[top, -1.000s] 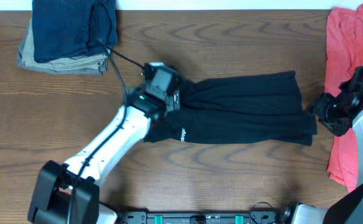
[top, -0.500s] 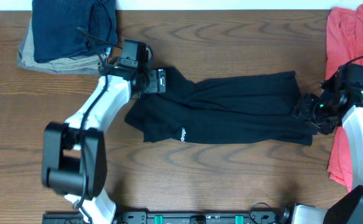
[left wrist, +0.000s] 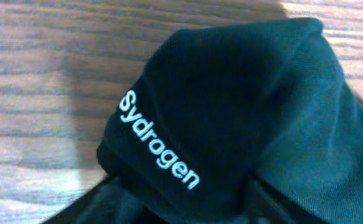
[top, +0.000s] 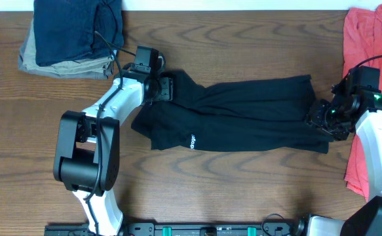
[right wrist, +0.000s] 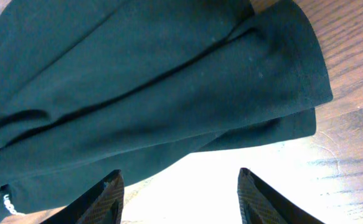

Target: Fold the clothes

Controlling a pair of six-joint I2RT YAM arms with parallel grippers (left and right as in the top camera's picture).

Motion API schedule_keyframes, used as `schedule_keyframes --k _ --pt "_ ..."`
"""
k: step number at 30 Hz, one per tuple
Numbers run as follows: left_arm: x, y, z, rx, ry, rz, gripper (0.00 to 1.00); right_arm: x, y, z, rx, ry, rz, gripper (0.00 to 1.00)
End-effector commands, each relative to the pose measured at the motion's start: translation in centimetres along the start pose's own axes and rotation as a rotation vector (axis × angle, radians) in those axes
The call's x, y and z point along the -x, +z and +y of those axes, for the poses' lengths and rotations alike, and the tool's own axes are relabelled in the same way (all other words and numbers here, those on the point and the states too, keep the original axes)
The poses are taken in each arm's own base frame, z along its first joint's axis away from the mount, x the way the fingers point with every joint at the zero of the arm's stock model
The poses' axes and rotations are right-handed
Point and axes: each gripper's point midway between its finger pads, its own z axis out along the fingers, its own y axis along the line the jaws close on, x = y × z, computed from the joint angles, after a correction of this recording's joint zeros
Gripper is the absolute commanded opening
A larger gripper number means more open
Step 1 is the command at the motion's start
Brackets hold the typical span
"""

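The black T-shirt (top: pixel 249 115) lies flat on the wooden tabletop (top: pixel 243 190) as a long, creased band across the middle of the overhead frame, running from left of centre almost to the right edge. Its small white logo (top: pixel 192 141) sits near the lower left end (the left wrist view shows it close up on a bunched hump of fabric, reading "Sydrogen"). The left fingers (top: pixel 166 87) are at the shirt's upper left corner, right against the cloth. They show only blurred at the bottom edge of their own camera, so I cannot tell whether they are holding fabric. The right fingers (right wrist: pixel 109 199) are spread wide at the shirt's right end, with bare tabletop between them and the doubled hem just above them in the wrist view. A red garment (top: pixel 364 39) lies crumpled along the right edge of the overhead frame. In the upper left corner a folded dark blue garment (top: pixel 79 26) rests on top of a folded tan one (top: pixel 59 65).
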Motion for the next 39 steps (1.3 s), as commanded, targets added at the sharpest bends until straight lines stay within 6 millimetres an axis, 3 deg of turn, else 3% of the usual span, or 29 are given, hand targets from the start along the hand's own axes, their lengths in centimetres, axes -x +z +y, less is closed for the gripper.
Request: schedule_keyframes --k 1,7,13,20,25,30,39 --pt "0.9 -0.2 -0.3 -0.007 0.015 -0.018 0.47 0.3 -0.4 0.3 -0.006 -0.023 -0.013 0.56" --pt "0.9 -0.2 -0.3 -0.007 0.015 -0.02 0.06 0.3 -0.3 0.1 -0.017 -0.022 -0.015 0.55" --pt "2.1 -2.8 -0.9 -0.021 0.023 -0.074 0.06 0.3 -0.3 -0.3 -0.037 -0.021 -0.016 0.53" --pt "4.7 -10.1 -2.7 -0.063 0.044 -0.231 0.06 0.9 -0.4 -0.7 -0.063 -0.023 -0.04 0.51" --pt "5.2 -14.3 -3.5 -0.085 0.056 -0.3 0.06 1.0 -0.4 -0.6 -0.061 -0.024 -0.047 0.52" --pt "4.2 -14.5 -3.3 -0.077 0.052 -0.268 0.06 1.1 -0.4 -0.6 -0.06 -0.025 -0.05 0.55" --pt "0.1 -13.7 -2.3 -0.047 -0.03 -0.094 0.06 2.6 -0.5 -0.1 -0.041 -0.034 -0.11 0.6"
